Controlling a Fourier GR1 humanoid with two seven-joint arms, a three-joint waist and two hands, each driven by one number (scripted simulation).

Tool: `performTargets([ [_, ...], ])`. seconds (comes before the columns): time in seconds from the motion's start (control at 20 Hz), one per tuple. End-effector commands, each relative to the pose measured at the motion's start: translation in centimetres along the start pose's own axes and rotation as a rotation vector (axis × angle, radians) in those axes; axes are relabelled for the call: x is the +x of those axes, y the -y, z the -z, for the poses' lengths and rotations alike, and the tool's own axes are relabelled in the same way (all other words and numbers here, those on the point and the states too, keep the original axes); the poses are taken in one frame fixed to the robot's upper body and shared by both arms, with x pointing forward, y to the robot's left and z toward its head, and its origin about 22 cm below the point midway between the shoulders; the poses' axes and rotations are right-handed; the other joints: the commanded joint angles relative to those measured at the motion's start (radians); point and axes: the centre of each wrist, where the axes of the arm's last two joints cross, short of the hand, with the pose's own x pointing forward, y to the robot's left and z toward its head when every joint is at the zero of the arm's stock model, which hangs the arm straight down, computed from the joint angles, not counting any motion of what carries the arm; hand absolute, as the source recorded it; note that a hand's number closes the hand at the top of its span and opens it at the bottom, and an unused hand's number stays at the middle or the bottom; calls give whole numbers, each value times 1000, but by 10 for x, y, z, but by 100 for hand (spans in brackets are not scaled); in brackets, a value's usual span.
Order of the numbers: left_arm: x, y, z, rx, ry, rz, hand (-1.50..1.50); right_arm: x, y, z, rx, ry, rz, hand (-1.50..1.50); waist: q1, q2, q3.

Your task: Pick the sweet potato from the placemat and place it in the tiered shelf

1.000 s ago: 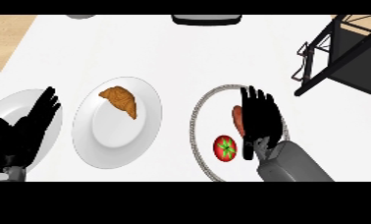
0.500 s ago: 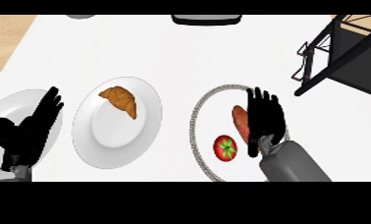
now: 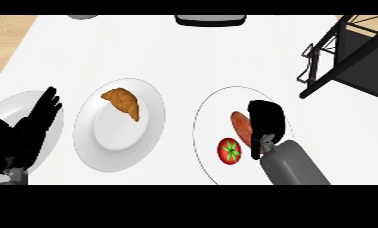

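Observation:
The orange-brown sweet potato (image 3: 239, 123) lies on a round white placemat (image 3: 214, 112) with a thin dark rim, at the lower right. My right hand (image 3: 267, 120) sits over its right side with fingers curled down round it, hiding part of it. A red tomato (image 3: 229, 150) with a green stem rests just below the sweet potato on the same mat. The black tiered shelf (image 3: 347, 54) stands at the upper right edge. My left hand (image 3: 33, 131) rests open at the far left, fingers up.
A white plate (image 3: 111, 142) holding a croissant (image 3: 123, 102) sits left of centre. Another white plate (image 3: 18, 103) lies under my left hand. A dark object (image 3: 210, 20) and a grey one (image 3: 81, 17) show at the counter's far edge.
My right hand's fingers, straight before, have curled down over the sweet potato. The left hand has stayed where it was.

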Motion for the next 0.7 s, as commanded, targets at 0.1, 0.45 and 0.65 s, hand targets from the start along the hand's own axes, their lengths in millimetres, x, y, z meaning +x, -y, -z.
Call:
performTargets([
  [0.1, 3, 3, 11, -1, -5, 0, 0, -9, -5, 15, -4, 39, -45, 150, -1, 6, 4],
  [0.45, 7, 8, -10, 2, 7, -13, 0, -28, 20, 5, -107, 47, -98, 150, 0, 4, 4],
  [0.65, -1, 3, -9, -6, -13, 7, 0, -1, 2, -27, -205, 91, -27, 150, -3, 3, 4],
])
